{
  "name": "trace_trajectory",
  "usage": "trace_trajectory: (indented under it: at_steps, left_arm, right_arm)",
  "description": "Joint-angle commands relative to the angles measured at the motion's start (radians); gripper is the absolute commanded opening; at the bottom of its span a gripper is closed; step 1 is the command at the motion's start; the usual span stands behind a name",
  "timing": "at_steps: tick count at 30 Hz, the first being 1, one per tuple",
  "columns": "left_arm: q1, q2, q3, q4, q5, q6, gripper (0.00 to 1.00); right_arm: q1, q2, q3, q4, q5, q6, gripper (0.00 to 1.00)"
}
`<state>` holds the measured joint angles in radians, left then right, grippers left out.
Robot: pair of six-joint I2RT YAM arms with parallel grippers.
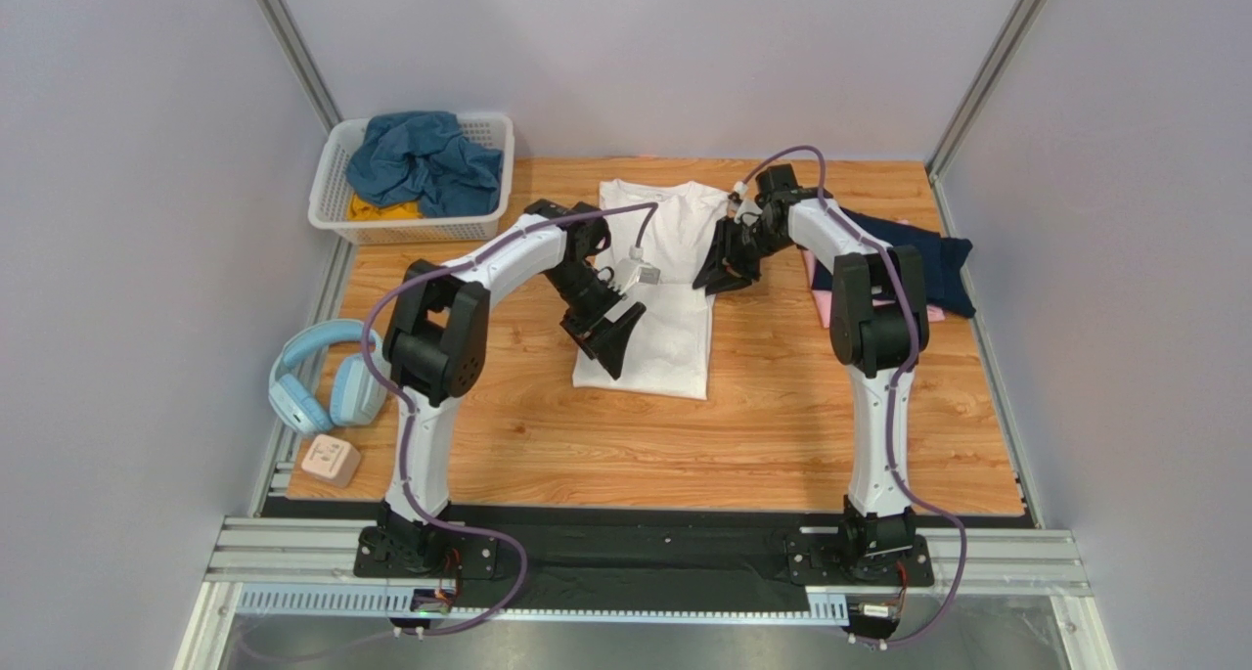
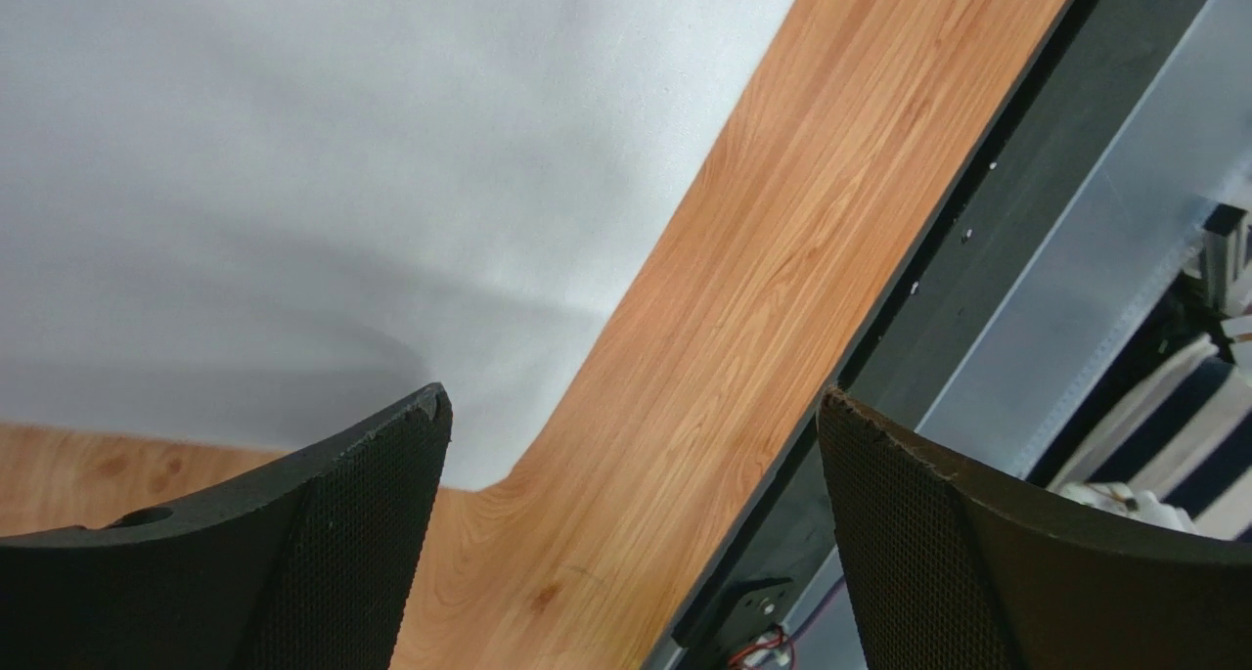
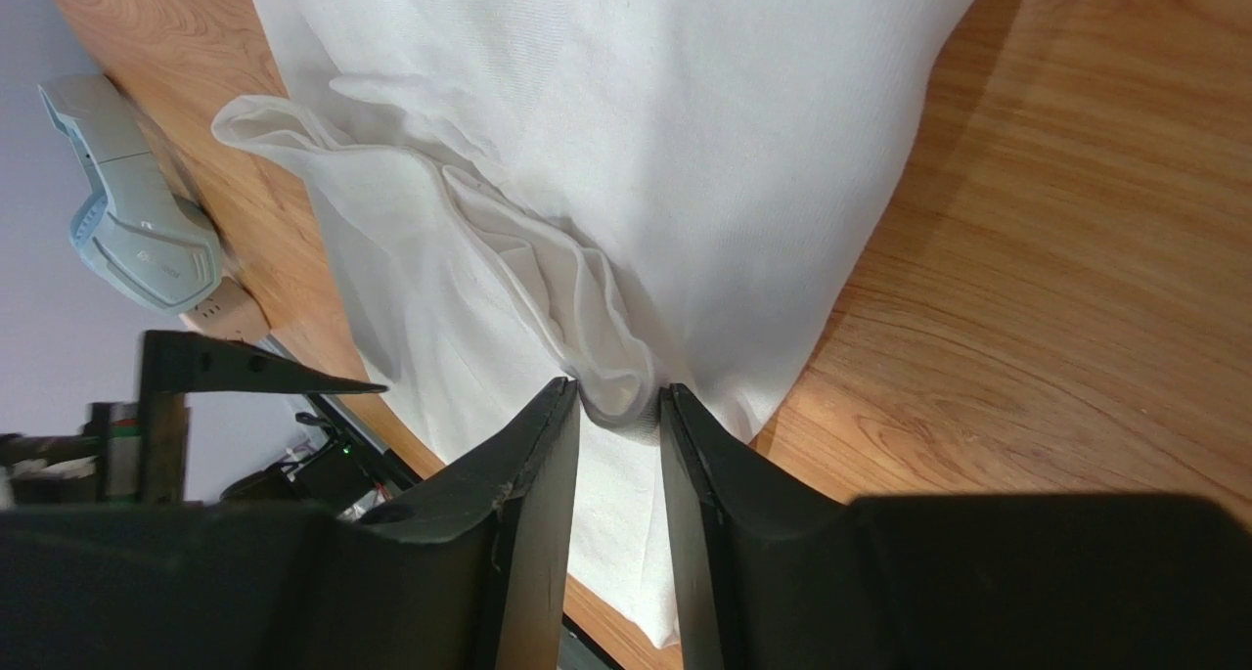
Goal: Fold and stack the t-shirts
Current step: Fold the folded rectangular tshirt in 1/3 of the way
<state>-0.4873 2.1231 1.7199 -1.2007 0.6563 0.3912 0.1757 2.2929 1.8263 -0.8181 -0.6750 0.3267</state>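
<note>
A large white t-shirt (image 1: 669, 259) lies folded lengthwise in the middle of the wooden table. My right gripper (image 1: 723, 277) is at its right edge. In the right wrist view, my right gripper (image 3: 620, 391) stands narrow, pinching a bunched fold of the white t-shirt (image 3: 662, 113) between its tips. My left gripper (image 1: 610, 340) hovers over the shirt's near left part. The left wrist view shows my left gripper (image 2: 632, 399) wide open and holding nothing, above the hem of the white t-shirt (image 2: 294, 186). A navy t-shirt (image 1: 941, 259) lies on a pink one (image 1: 823, 303) at the right.
A white slatted basket (image 1: 335, 186) at the back left holds a teal-blue t-shirt (image 1: 423, 157) and a yellow one (image 1: 379, 211). Light-blue headphones (image 1: 316, 377) and a small beige box (image 1: 331, 460) lie at the table's left edge. Grey walls enclose the table.
</note>
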Motion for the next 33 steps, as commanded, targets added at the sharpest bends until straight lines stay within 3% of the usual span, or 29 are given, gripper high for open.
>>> trace_trajectory:
  at_steps: [1,18,30,33]
  left_arm:
    - [-0.008,0.086,-0.008,-0.04,0.043,0.024,1.0]
    - [-0.008,0.104,-0.065,0.004,-0.055,0.035,1.0]
    - [-0.008,0.092,-0.063,0.015,-0.095,0.041,1.0]
    - [-0.008,0.087,-0.063,0.016,-0.096,0.043,1.0]
  right_arm:
    - [0.004,0.025,0.028,0.023,-0.023,0.011,0.31]
    - [-0.021,0.045,0.105,0.004,0.002,0.012,0.14]
    - [-0.062,0.074,0.103,-0.044,0.031,0.012,0.14]
    - [-0.073,0.102,0.117,-0.084,0.04,0.017,0.22]
